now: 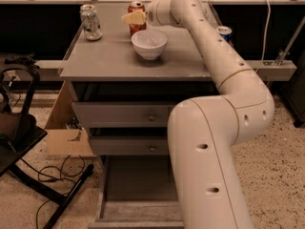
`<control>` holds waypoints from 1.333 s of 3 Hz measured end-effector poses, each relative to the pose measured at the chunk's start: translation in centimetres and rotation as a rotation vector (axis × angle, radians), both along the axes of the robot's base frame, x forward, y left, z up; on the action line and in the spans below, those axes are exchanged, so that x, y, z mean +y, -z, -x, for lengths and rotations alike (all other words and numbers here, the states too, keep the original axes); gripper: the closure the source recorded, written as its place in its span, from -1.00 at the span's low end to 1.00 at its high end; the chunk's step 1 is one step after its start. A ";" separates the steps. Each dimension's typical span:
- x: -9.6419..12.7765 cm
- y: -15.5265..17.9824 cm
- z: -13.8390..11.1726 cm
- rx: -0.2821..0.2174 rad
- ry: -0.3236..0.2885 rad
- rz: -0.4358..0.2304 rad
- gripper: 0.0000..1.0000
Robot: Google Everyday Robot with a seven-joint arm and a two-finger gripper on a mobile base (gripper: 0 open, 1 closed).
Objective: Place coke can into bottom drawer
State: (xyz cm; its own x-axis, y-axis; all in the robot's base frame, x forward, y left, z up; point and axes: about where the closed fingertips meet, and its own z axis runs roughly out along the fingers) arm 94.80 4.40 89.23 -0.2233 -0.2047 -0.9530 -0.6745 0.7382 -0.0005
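Observation:
The coke can, red with a silver top, stands upright at the back middle of the grey cabinet top. My gripper is at the can, its yellowish tip covering the can's front, with the arm reaching in from the right. The bottom drawer is pulled open below the two knobbed drawers. It is a flat grey tray, and my arm's big white link hides its right part.
A white bowl sits just in front of the coke can. A silver-green can stands at the back left. A blue can shows behind my arm. A black chair base and a cardboard box are on the left.

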 end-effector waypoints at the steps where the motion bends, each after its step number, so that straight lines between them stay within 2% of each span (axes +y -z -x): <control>1: -0.1 0.3 -0.1 0.004 0.003 -0.001 -0.18; 3: -0.1 0.3 -0.1 0.004 0.003 -0.001 0.76; 4: -0.2 -1.3 0.4 -0.024 -0.012 0.008 1.00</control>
State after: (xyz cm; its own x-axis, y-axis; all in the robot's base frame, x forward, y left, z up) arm 94.42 4.24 90.56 -0.1978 -0.2150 -0.9564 -0.6828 0.7302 -0.0229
